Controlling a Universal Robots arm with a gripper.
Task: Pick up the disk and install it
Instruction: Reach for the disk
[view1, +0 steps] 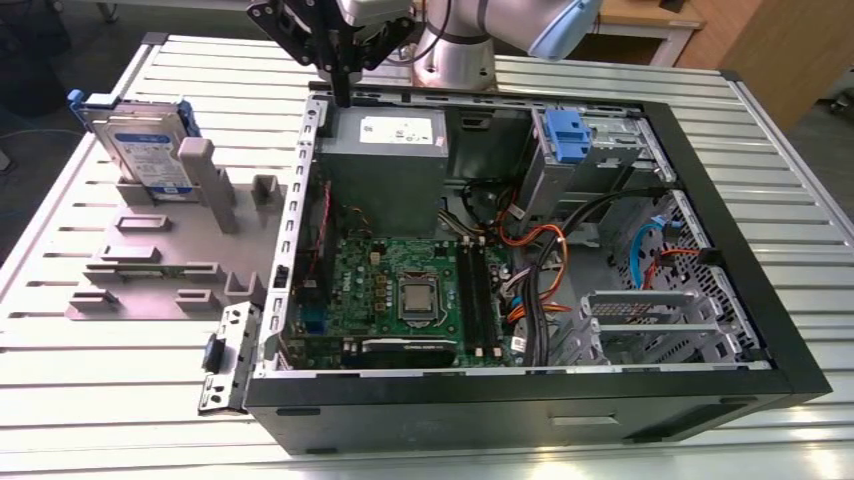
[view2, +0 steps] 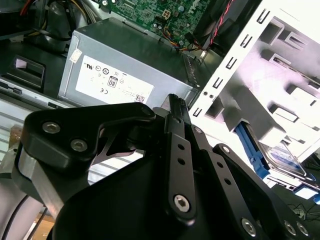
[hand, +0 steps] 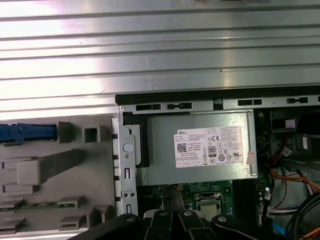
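The disk (view1: 140, 148), a silver drive with a white-and-blue label in a blue carrier, stands on edge in a grey holder (view1: 160, 262) at the exterior view's left, outside the computer case (view1: 534, 385). The second wrist view shows its label (view2: 286, 161), and the first wrist view its blue carrier edge (hand: 27, 133). My gripper (view1: 343, 97) hangs over the case's far left corner beside the power supply, well apart from the disk. Its thin black fingers (view2: 175, 107) are shut with nothing between them.
The open case holds a grey power supply (view1: 387, 150) with a white sticker (hand: 210, 147), a green motherboard (view1: 400, 290), cables, a blue latch piece (view1: 567, 135) and a metal drive cage (view1: 641, 320). Everything rests on a slatted aluminium table (view1: 120, 400).
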